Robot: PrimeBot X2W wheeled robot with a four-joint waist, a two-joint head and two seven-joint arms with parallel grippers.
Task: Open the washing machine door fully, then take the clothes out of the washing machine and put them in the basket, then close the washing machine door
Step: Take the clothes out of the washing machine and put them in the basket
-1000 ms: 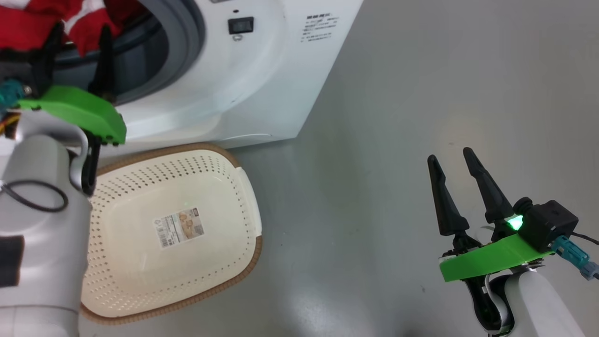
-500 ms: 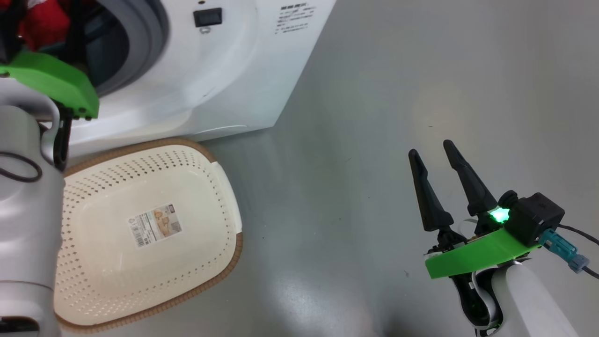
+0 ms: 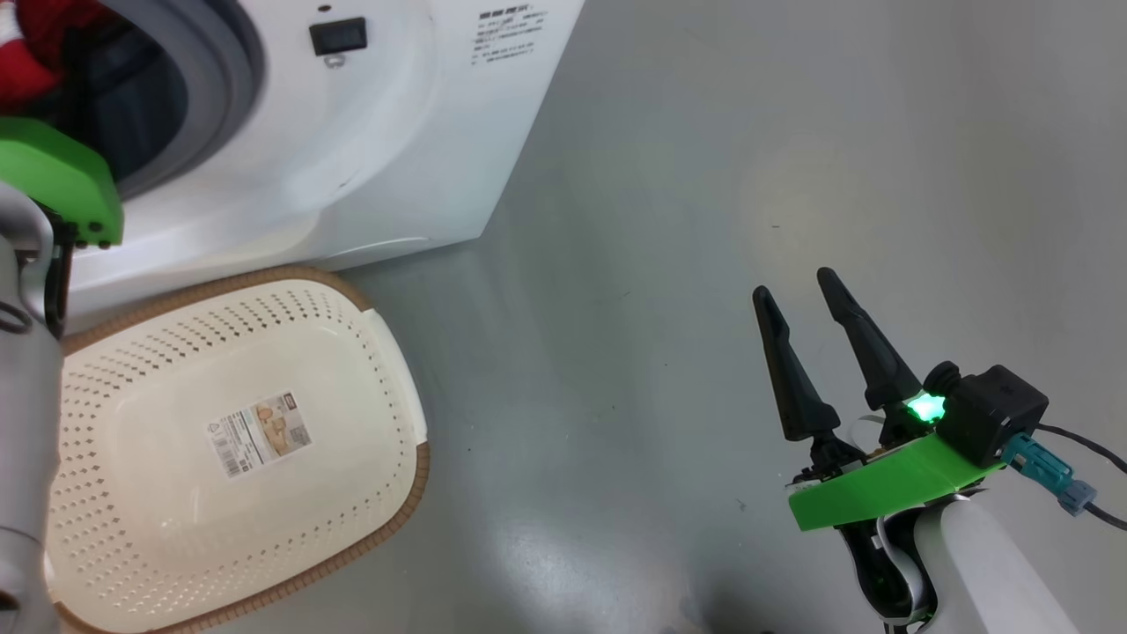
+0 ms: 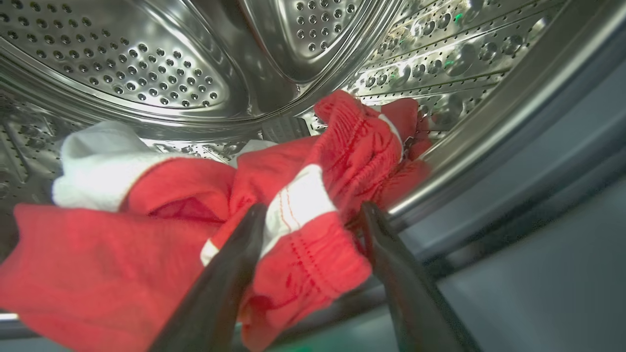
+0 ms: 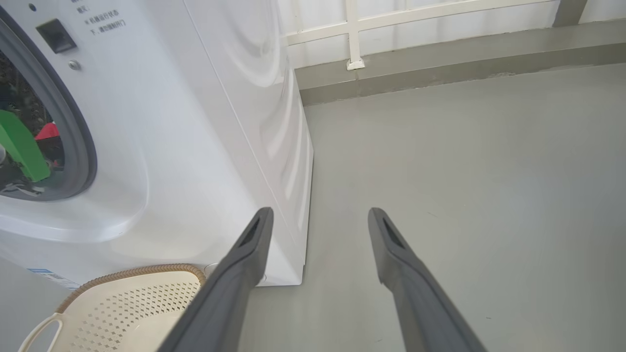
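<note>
The clothes point(image 4: 146, 244) are being seen heaped at the front of the steel drum point(image 4: 161, 63) of the washing machine point(image 3: 396, 158). They are being judged soft, light and floppy, likely to trail and snag on the drum's lip. The bunched red-and-white fold nearest the opening is being favoured for pinching. The left claw point(image 4: 314, 208) is being held spread wide astride that fold, with nothing clamped. The right claw point(image 3: 793, 283) is being held apart and empty above the floor point(image 3: 669, 176), well apart from the basket point(image 3: 379, 370).

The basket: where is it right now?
The basket sits on the floor at the head view's lower left, just in front of the washing machine.
</note>
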